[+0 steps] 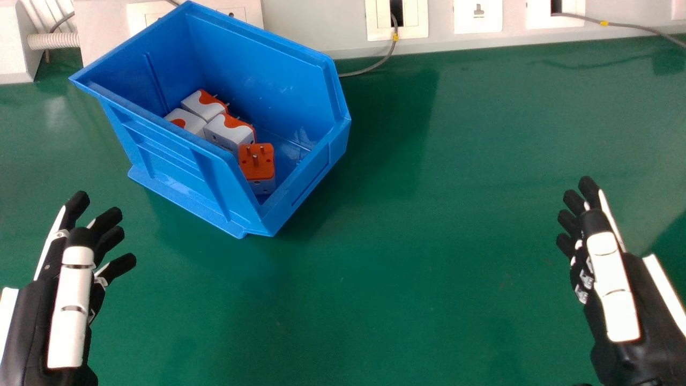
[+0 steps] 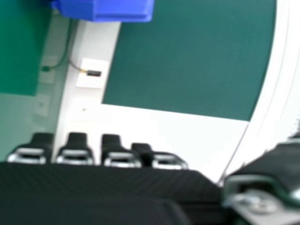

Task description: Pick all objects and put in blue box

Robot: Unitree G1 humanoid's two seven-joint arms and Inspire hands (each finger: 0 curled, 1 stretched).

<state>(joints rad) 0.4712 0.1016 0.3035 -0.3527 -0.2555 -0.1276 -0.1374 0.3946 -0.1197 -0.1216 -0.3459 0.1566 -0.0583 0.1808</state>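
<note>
Looking from left to right in the head view, you have the left hand [image 1: 68, 305] first, over the green counter [image 1: 429, 268] near the blue box [image 1: 177, 166]; it is released, fingers loosely extended, with nothing in its grasp. Next to it you see the box standing on the counter at an angle, its open top showing four white-and-orange plug adapters inside. The leftmost adapter [image 1: 188, 120] sits against the back adapter [image 1: 201, 106] and the middle adapter [image 1: 228, 134]. Nearest you, the front adapter [image 1: 257, 161] has its orange face up and its pins upright. Beyond the box, a grey cable [image 1: 381, 63] runs from a wall socket [image 1: 382, 21] down to the counter. Well apart on your right is the right hand [image 1: 613, 289], above the counter, also released: its fingers reach forward, relaxed, and it grips nothing. In the right hand view, part of the box is visible past its fingertips.
</note>
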